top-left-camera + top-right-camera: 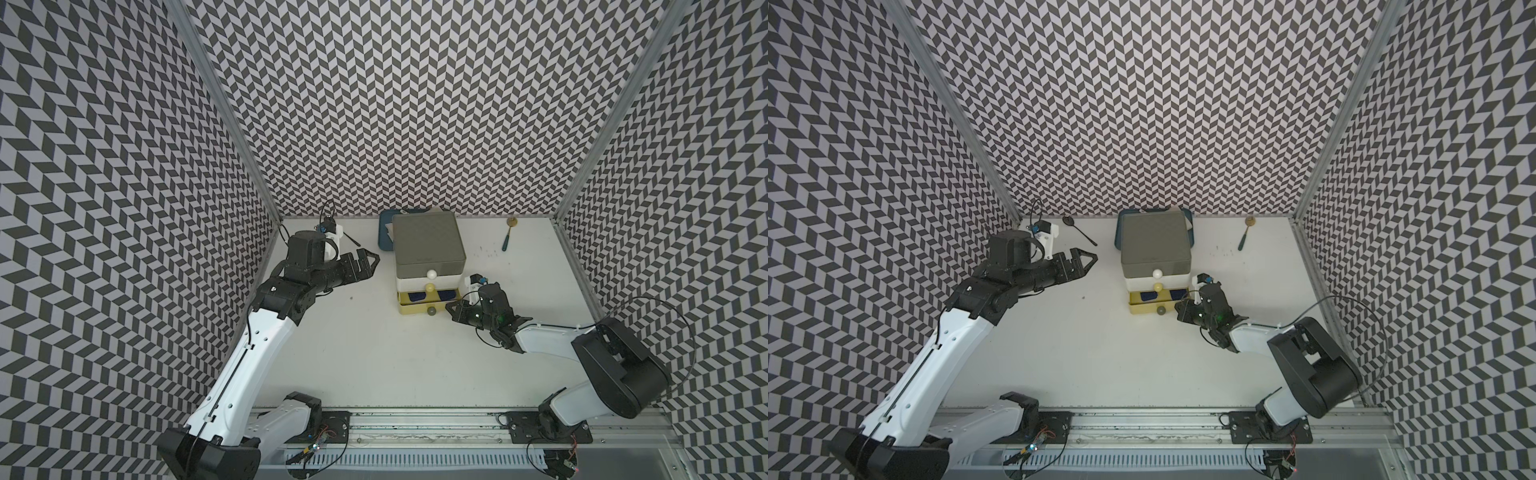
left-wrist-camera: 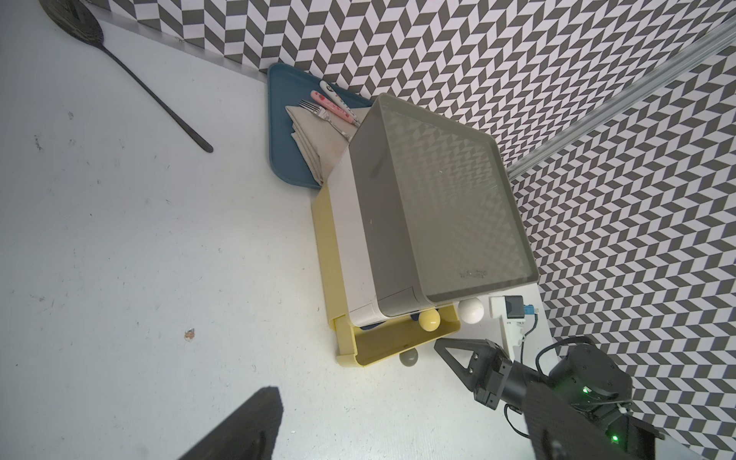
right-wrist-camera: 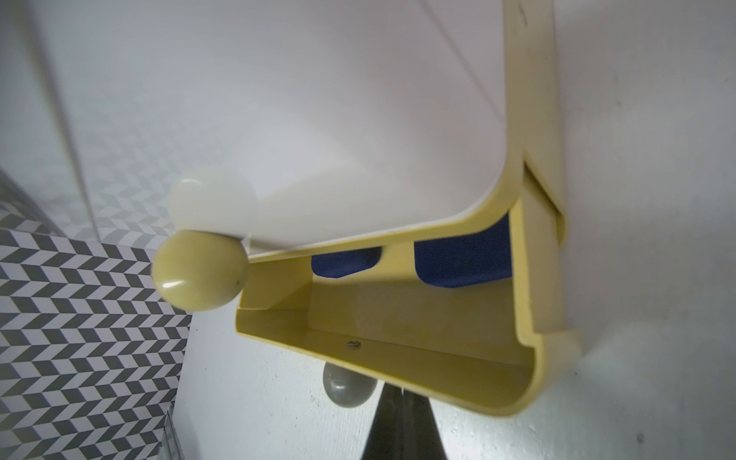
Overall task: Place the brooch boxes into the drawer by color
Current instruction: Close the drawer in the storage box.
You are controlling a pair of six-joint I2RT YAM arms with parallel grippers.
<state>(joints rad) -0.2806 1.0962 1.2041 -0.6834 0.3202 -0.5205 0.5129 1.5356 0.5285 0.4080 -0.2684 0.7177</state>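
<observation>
Just beside the open yellow drawer (image 1: 413,310), right fingers (image 1: 455,309) pressed together; left fingers (image 1: 368,255) spread.

the white table (image 1: 374,365) bore the drawer (image 1: 428,249), a dark blue tray (image 1: 383,245) behind it, a black spoon (image 1: 1079,230) and a teal-handled spoon (image 1: 508,237).

drawer (image 1: 428,245) grey/wht/ylw tiers | boxes (image 3: 462,259) prob. navy | tray (image 2: 278,139) dk blue | walls (image 1: 415,104) blk-wht chevron

Back against the grey-and-white chevron wall (image 1: 415,104) sits a dark blue plastic tray (image 2: 282,159). It's carrying a folded beige cloth napkin (image 2: 314,147) with a silver fork (image 2: 322,115) and two patterned-handled utensils (image 2: 334,104) on top. Out on the white desk (image 1: 374,353), there's a black long-handled spoon (image 2: 131,75), and well apart, a gold spoon with a teal handle (image 1: 508,237).
</observation>
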